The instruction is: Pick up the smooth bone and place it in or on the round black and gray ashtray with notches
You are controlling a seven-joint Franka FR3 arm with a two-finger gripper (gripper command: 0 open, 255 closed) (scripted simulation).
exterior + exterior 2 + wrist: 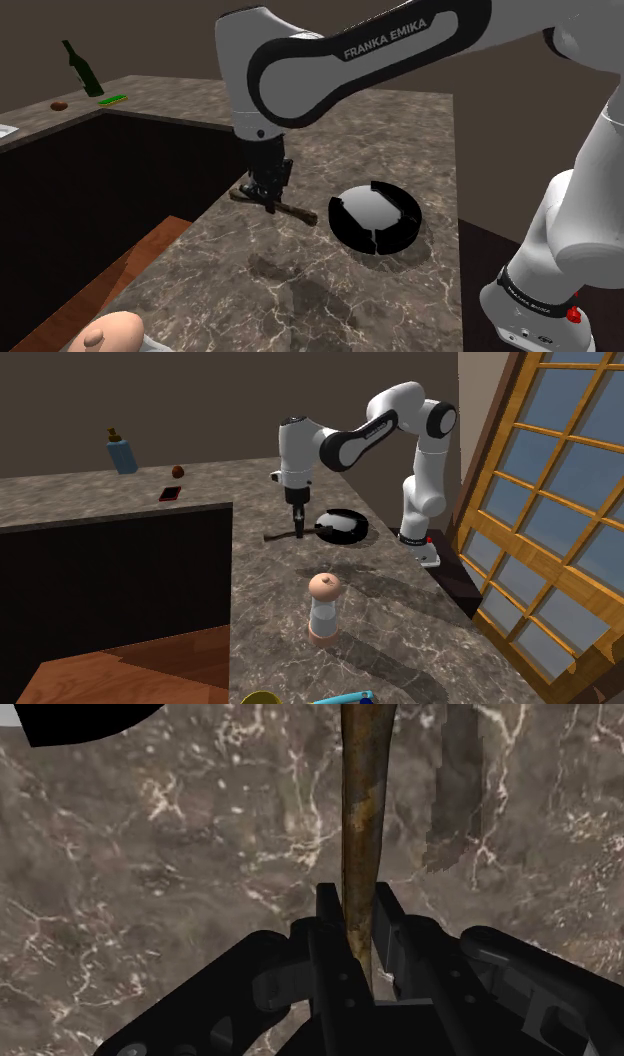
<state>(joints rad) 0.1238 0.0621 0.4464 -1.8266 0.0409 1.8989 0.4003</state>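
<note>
My black gripper [268, 200] [297, 532] [358, 919] is shut on a thin brown bone [300, 212] [275, 537] [362, 804], clasping it near the middle. The bone lies roughly level and hangs a little above the marble counter [400, 130]; its shadow falls on the stone below. The round black ashtray with notches [375, 217] [342, 526] stands on the counter, close beside the gripper on the shoulder view's right. A curved black shape [80, 719] sits off to one side of the bone in the wrist view.
The counter's edge drops to a dark recess [130, 170] and wooden floor on the shoulder view's left. A shaker with a rounded pinkish top [110, 330] [322, 607] stands at the near end. A bottle [80, 68] and small items lie on the far counter.
</note>
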